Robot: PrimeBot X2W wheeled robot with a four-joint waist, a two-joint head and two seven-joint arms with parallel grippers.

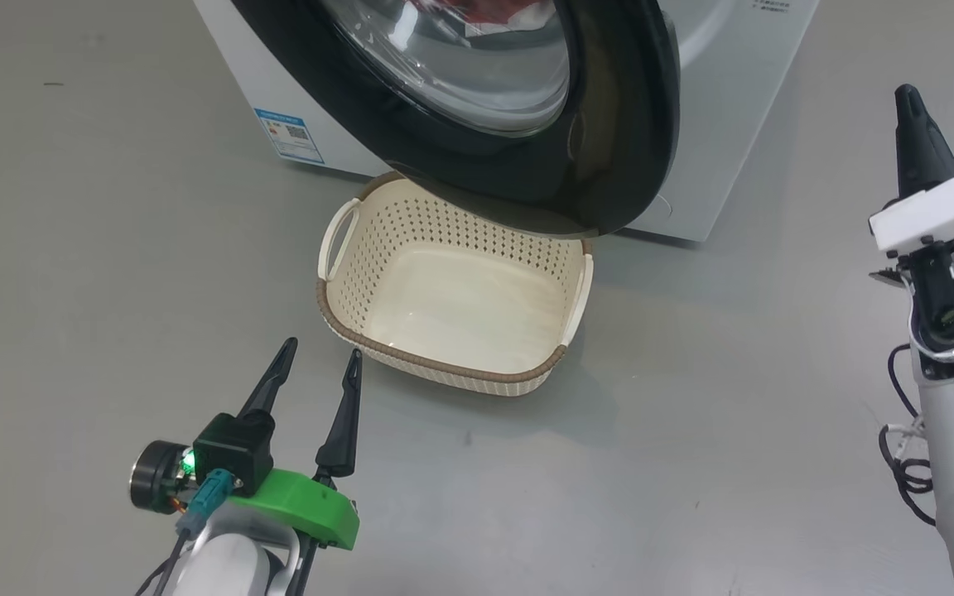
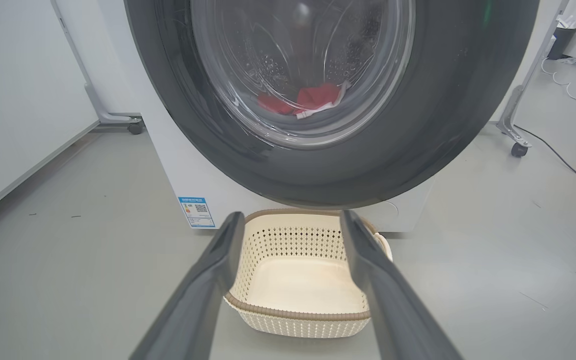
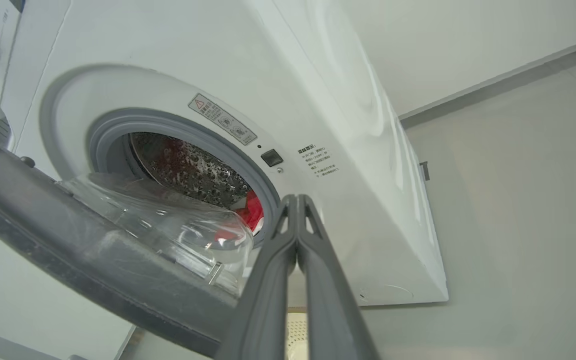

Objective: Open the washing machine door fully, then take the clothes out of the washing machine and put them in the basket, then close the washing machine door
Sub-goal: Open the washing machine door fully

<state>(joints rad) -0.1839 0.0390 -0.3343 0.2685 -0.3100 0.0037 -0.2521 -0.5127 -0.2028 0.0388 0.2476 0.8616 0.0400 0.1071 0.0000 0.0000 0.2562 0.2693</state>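
At the lower left of the head view, the left gripper (image 1: 322, 348) holds its two long dark fingers spread wide and empty. Their tips stop just short of the small cream perforated plastic basket with a brown woven-look rim (image 1: 444, 364), which sits on the grey floor (image 1: 113, 273) at centre frame. The left wrist view frames that basket (image 2: 293, 314) between the splayed left gripper (image 2: 292, 215) and shows its inside bare.

At the right edge of the head view, the right gripper (image 1: 908, 93) points up over open floor. Its fingers are pressed together, pinching nothing and touching nothing. The right wrist view shows the right gripper (image 3: 295, 199) with its tips meeting.

Beyond the basket, the large round door with a glossy black rim and bulging clear glass window (image 1: 609, 149) hangs partly open. In the head view its lower rim hides the basket's far edge.

The right wrist view looks past the door (image 3: 68, 240) into the big white front-loading washing machine (image 3: 343, 100), showing its grey gasket and steel drum. The bright red clothes with white trim (image 3: 250, 212) lie low inside. In the left wrist view the clothes (image 2: 313, 97) appear through the glass, warped. In the head view they (image 1: 477, 12) are cut off at the top edge. No numerals can be made out.
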